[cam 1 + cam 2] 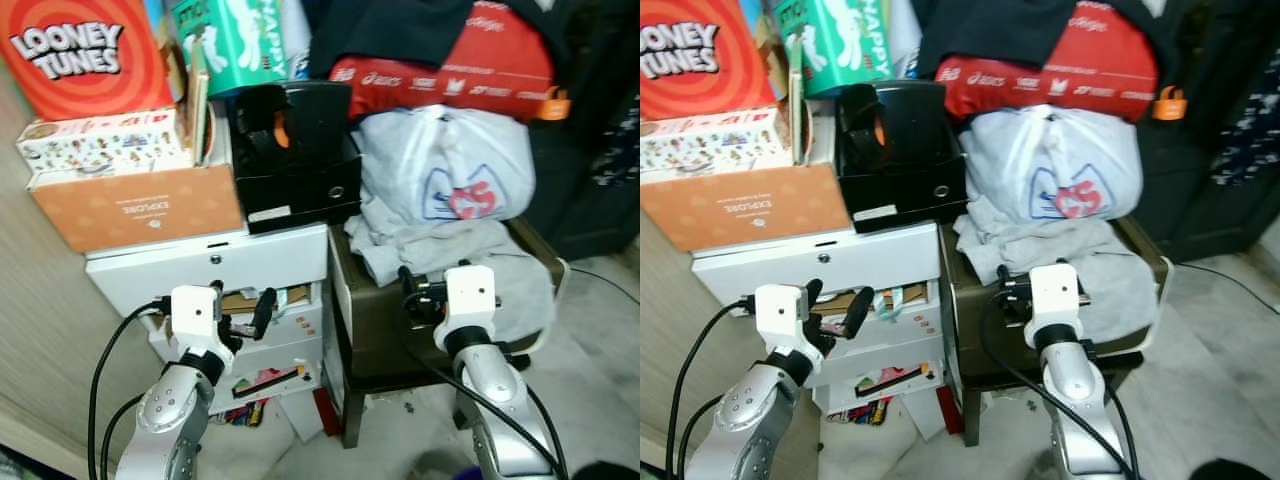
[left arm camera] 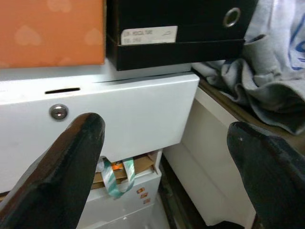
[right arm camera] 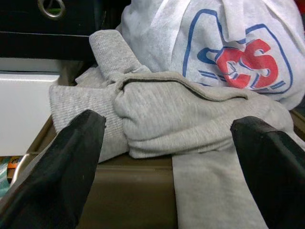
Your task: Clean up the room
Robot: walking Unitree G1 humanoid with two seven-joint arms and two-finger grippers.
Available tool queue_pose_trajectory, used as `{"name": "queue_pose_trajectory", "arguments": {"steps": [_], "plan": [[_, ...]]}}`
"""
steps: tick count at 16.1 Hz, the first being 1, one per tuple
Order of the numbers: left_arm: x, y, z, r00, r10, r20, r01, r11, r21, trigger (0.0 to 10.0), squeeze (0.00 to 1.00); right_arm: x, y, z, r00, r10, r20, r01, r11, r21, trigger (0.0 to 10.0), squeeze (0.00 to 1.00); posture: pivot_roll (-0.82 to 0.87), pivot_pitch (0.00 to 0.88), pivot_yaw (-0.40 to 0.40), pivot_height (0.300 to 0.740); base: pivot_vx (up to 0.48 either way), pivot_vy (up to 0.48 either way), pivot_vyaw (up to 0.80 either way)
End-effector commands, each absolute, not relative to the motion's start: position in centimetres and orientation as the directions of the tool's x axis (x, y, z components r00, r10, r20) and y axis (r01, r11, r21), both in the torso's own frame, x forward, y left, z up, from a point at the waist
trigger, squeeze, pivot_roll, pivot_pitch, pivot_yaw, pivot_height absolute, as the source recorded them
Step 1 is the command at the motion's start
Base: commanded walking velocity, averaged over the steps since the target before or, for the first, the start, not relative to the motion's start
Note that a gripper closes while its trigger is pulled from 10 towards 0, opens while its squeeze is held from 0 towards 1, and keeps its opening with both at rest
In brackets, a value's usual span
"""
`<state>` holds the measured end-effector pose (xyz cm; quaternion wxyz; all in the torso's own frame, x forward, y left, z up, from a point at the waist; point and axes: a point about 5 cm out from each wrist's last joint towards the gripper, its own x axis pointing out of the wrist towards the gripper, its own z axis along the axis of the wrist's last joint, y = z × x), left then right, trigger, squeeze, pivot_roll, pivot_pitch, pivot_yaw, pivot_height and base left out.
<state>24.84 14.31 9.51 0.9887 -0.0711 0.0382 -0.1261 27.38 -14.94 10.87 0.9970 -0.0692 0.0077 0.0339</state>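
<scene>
Right now the grey garment point(image 3: 162, 119) is what I'd tidy first: it lies crumpled on the dark brown table point(image 1: 375, 330), spilling over the front edge, with a white printed bag point(image 1: 450, 165) resting on it at 12 o'clock. My right tool point(image 3: 162, 167) sits straight in front of it, fingers spread wide and empty, so the cloth lies dead ahead at 12, its bunched fold running across from 9 to 3. My left tool point(image 2: 167, 167) is also open, facing the white drawer unit point(image 1: 215, 262), so I judge the right arm the nearer.
</scene>
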Motion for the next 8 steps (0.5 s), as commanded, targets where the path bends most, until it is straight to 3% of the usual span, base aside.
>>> {"name": "queue_pose_trajectory", "arguments": {"steps": [1, 6, 8], "plan": [[24.82, 14.46, 9.67, 0.964, -0.262, -0.057, 0.252, 0.958, -0.139, 10.0, 0.00, 27.45, -14.81, 10.84, 0.997, 0.069, -0.022, -0.071, 0.988, -0.135, 10.0, 0.00, -0.15, 0.016, 0.017, 0.740, 0.000, 0.000, 0.00], [24.84, 14.48, 9.70, 0.961, -0.269, -0.058, 0.259, 0.956, -0.136, 10.0, 0.00, 27.37, -14.86, 10.76, 0.997, 0.068, -0.024, -0.071, 0.988, -0.141, 10.0, 0.00, -0.15, 0.018, 0.020, 0.740, 0.000, 0.000, 0.00], [24.87, 14.48, 9.69, 0.962, -0.268, -0.058, 0.259, 0.956, -0.135, 10.0, 0.00, 27.38, -14.86, 10.76, 0.997, 0.068, -0.023, -0.070, 0.987, -0.144, 10.0, 0.00, -0.15, 0.017, 0.021, 0.740, 0.000, -0.279, 0.00]]}}
